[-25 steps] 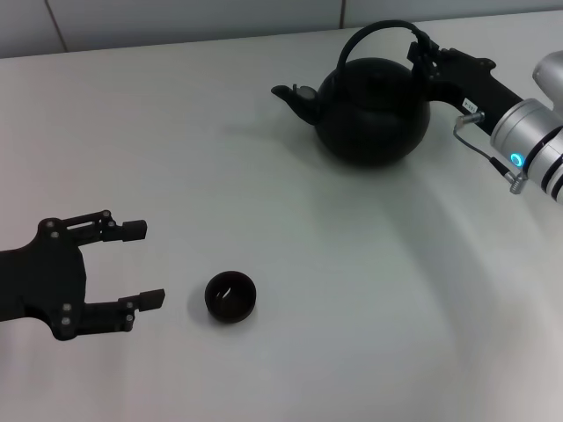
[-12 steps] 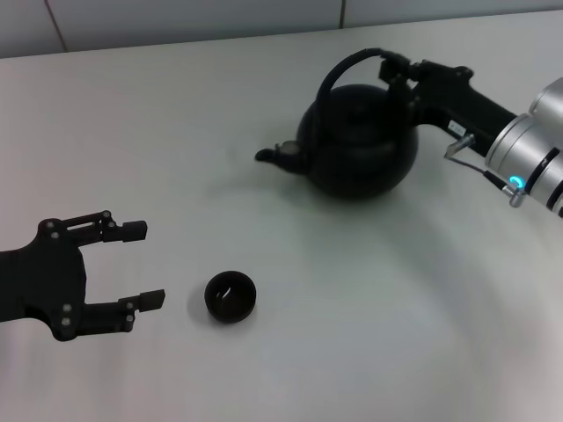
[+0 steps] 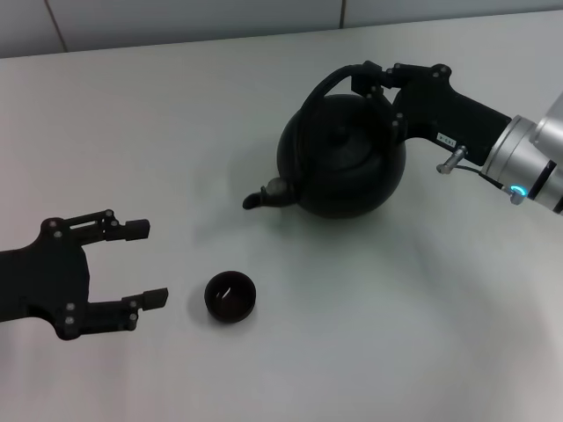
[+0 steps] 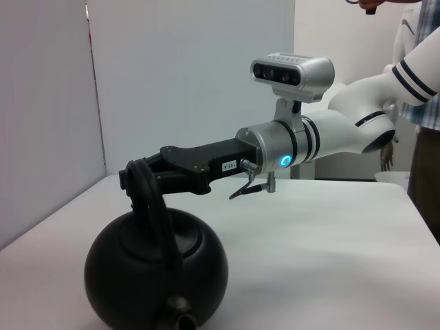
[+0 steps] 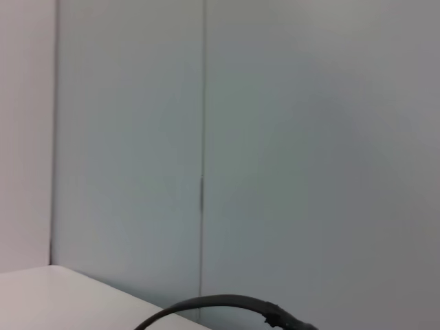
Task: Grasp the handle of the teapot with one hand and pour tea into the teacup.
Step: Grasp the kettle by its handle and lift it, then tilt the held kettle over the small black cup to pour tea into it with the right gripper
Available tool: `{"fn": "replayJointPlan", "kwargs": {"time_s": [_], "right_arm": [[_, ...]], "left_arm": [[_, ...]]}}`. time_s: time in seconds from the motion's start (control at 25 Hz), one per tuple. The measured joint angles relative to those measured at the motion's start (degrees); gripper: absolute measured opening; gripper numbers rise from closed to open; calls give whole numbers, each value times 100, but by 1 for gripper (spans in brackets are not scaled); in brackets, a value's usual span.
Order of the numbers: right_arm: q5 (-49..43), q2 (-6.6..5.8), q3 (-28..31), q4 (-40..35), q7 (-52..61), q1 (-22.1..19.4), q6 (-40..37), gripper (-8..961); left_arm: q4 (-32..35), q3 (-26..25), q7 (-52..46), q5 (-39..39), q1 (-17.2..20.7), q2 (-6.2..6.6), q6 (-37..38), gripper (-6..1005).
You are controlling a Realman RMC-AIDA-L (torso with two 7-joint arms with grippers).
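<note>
One claw [image 3: 374,81] clamps the teapot's handle [image 3: 330,83].

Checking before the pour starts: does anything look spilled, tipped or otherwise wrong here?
Nothing stands out. The right hand grips the handle of the teapot, whose spout points toward the teacup. The teacup sits upright, and no liquid shows on the table. The left hand is open beside the teacup.

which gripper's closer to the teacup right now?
Left. The left gripper is held open above the table just beside the teacup, apart from it. The right gripper is far across the table, shut on the handle of the teapot.
</note>
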Motion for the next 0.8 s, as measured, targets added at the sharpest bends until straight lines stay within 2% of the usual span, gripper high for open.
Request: {"fn": "replayJointPlan", "kwargs": {"time_s": [0.52, 0.8], "right_arm": [[-37, -3, -849, -770, -1, -137, -65, 136], [-378, -3, -868, -1026, 34, -149, -65, 135]], "left_arm": [[-55, 0, 0, 0, 127, -10, -18, 782], [-22, 0, 0, 0, 189, 5, 11, 781]]}}
